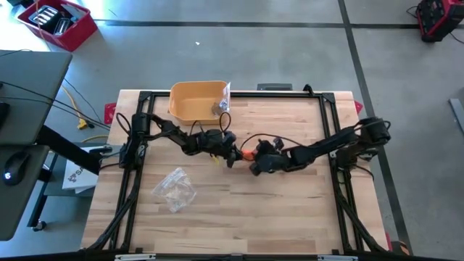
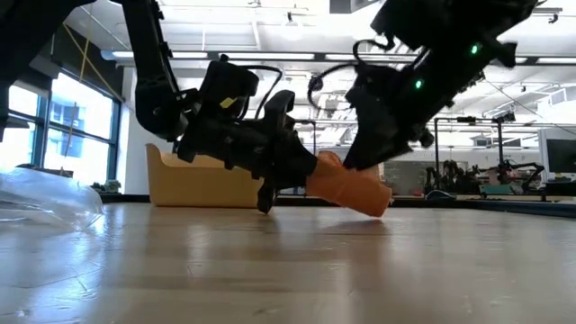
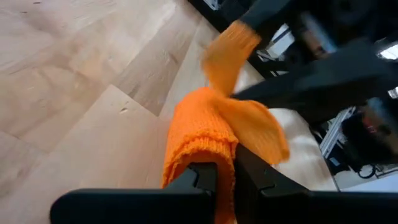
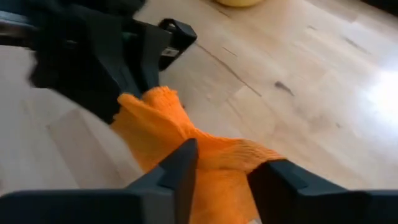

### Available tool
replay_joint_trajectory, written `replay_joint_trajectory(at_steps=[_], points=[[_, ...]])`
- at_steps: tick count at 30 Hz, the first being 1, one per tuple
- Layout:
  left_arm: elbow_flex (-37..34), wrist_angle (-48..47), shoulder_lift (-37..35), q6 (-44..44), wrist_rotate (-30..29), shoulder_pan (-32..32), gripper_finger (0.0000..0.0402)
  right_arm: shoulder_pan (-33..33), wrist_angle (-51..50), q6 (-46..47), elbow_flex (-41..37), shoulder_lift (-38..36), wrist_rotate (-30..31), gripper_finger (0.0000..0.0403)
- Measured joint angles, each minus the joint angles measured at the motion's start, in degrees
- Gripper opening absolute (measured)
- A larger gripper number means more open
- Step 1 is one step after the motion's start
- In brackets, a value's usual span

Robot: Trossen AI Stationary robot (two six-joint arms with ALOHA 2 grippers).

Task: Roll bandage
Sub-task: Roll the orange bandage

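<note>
The orange knit bandage (image 1: 245, 154) sits at the table's middle, between my two grippers. My left gripper (image 1: 230, 155) comes from the table's left and is shut on the bandage's thick, doubled-over end (image 3: 199, 137). A loose flap (image 3: 231, 53) runs on toward my right arm. My right gripper (image 1: 254, 164) comes from the right, slanting down. It is open, with its two fingers on either side of the bandage's other end (image 4: 217, 155). In the low view the bandage (image 2: 353, 187) tilts, its lower end down at the table top. My left gripper pinches the bandage's doubled-over end (image 3: 214, 155) between its two fingers (image 3: 198, 177), several layers thick. The fingers come from the table's left, slanting slightly down. The rest of the bandage runs out ahead of them toward my right arm. My right gripper has the bandage between its parted fingers (image 4: 183, 165); whether they touch it I cannot tell.
A yellow bin (image 1: 197, 99) stands at the table's far edge, left of centre. A crumpled clear plastic bag (image 1: 174, 190) lies near the left front. Bare wood lies in front of and to the right of the grippers.
</note>
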Motion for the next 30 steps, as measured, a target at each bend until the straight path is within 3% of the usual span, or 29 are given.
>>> replay_joint_trajectory(at_steps=[4,11,14,17,20,26,30], points=[[-0.04,0.12,0.02,-0.34,0.44,-0.04,0.0014,0.12,-0.93,-7.1,0.0,-5.24,-2.78,0.0164],[-0.13,0.33,0.09,-0.31,0.94,-0.12,0.0014,2.66,1.67,-20.89,0.0,-8.03,-12.96,0.017],[-0.15,0.47,0.09,-0.29,0.87,-0.17,0.0014,3.13,1.82,-23.25,0.0,-5.17,-10.55,0.017],[-0.17,1.38,0.12,-0.88,1.26,-0.36,0.0014,3.01,1.88,-21.38,0.0,-1.63,-3.28,0.0167],[-0.21,3.09,0.17,-2.5,2.28,-0.97,0.0014,2.91,2.24,-20.04,0.0,0.65,-0.66,0.014],[-0.19,4.09,0.22,-3.36,3.45,-1.34,0.0014,4.46,1.77,-21.63,0.07,0.0,-1.23,0.0051],[-0.22,5.3,0.26,-2.04,4.33,-1.48,0.0014,5.09,1.26,-23.75,-0.02,-2.83,-1.48,0.0032]])
